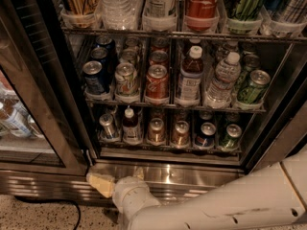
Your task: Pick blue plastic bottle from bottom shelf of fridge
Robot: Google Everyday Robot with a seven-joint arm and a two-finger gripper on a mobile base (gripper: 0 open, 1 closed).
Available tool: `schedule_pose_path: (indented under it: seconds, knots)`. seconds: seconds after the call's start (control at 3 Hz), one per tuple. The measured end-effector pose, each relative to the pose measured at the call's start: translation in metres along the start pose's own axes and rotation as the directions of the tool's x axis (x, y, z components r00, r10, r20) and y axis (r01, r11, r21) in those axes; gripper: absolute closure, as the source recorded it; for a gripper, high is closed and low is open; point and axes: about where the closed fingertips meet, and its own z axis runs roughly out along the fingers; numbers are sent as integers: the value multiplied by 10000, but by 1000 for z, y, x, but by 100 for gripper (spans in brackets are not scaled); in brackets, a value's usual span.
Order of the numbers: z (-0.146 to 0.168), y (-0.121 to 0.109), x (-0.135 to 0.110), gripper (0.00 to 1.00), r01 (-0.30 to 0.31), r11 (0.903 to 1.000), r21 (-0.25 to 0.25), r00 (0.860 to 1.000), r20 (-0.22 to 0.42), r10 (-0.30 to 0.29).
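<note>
Steel-based fridge [192, 172] — gripper [116, 177] low before it, fingers [101, 184] seemingly spread; Coca-Cola bottle [201, 1] up top.

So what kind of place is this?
Likely a shop or break room: a glass-door drinks fridge with wire racks, a Coca-Cola bottle, cans and the blue plastic bottle on the bottom shelf. The claw is low, in front of it.

Bottom shelf [168, 149], row of cans [181, 132], blue plastic bottle [129, 124], pincer [117, 180] below it
</note>
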Motion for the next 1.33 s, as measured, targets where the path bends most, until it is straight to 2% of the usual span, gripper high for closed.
schedule_pose_path:
  seconds: [0.33,0.67,1.0,1.33]
  knots:
    - [9,-20,-9,0,-400,9986,347,9970,671,376]
    - [22,-55,-34,0,-760,9910,1104,9797,1932,536]
    - [36,-72,-57,0,-674,9859,1532,9611,2751,229]
    - [58,-73,-62,0,-652,9863,1518,9498,3124,147]
